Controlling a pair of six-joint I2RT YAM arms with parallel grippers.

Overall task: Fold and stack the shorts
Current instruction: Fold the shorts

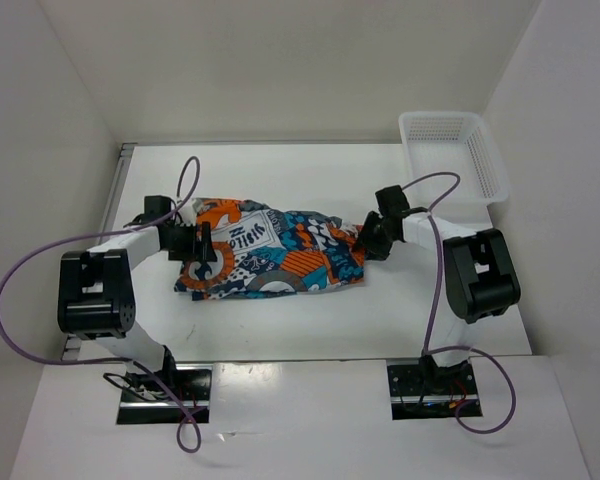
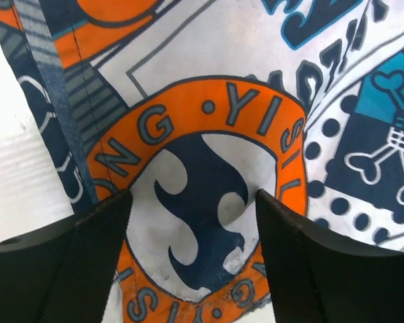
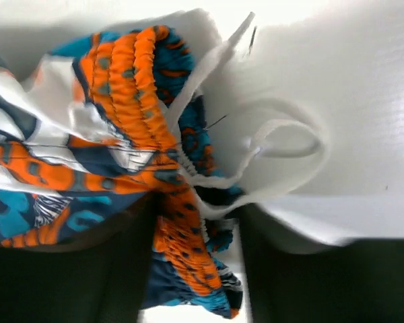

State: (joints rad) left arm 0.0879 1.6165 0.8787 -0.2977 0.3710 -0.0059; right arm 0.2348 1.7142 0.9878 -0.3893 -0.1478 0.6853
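Note:
The shorts [image 1: 270,250] lie spread in the middle of the table, their print orange, teal, white and black. My left gripper [image 1: 202,248] is over their left end. In the left wrist view it [image 2: 192,269] is open, its fingers [image 2: 87,256] either side of a round orange badge on the shorts [image 2: 209,134], close above the cloth. My right gripper [image 1: 365,240] is at the shorts' right end. In the right wrist view it [image 3: 198,262] is closing on the bunched orange elastic waistband of the shorts [image 3: 182,222]. White drawstrings [image 3: 276,141] trail loose on the table.
A white plastic mesh basket [image 1: 452,152] stands at the back right corner. White walls enclose the table at the left, back and right. Purple cables loop from both arms. Bare white table [image 1: 280,320] lies in front of the shorts.

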